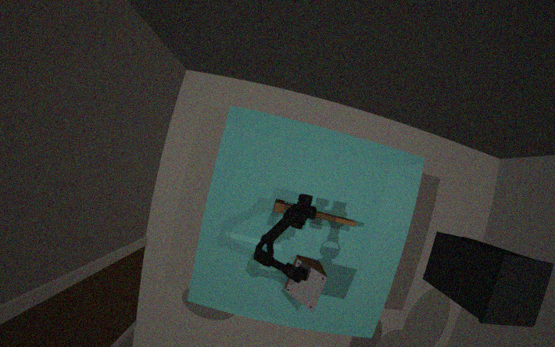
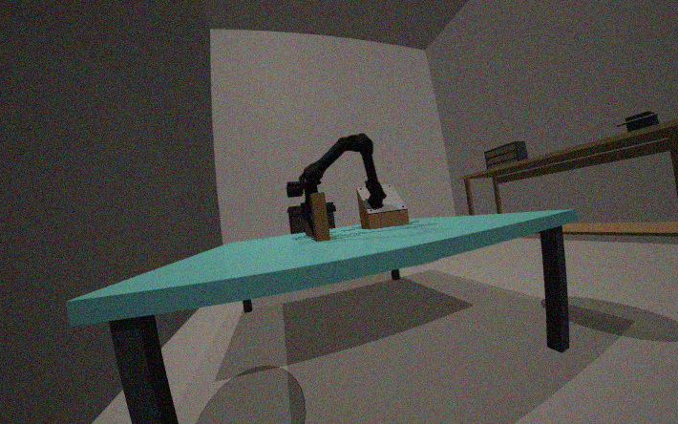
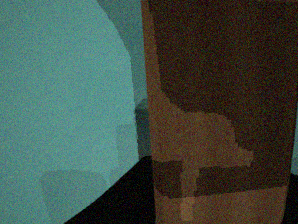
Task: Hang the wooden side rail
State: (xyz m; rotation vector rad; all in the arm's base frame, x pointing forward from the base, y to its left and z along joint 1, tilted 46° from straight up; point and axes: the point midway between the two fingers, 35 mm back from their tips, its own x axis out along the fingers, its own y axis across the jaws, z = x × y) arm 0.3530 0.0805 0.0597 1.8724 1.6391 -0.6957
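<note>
The wooden side rail (image 1: 335, 219) (image 2: 320, 218) (image 3: 200, 63) is a long brown board near the middle of the teal table (image 1: 271, 142) (image 2: 278, 263). In the exterior view I see it end-on, and its near end touches the table top. My gripper (image 1: 303, 211) (image 2: 307, 202) is shut on the rail towards its left end in the top view. In the wrist view the rail fills the right half, with dark finger shapes along the bottom. I cannot make out the headboard post, its slot or the steel hooks in any view.
The arm stands on a wooden box (image 1: 309, 286) (image 2: 386, 216) on the table, beside the rail. A dark block (image 2: 295, 220) shows behind the rail. A large black box (image 1: 486, 280) is off the table. A wooden bench (image 2: 594, 152) stands along the right-hand wall.
</note>
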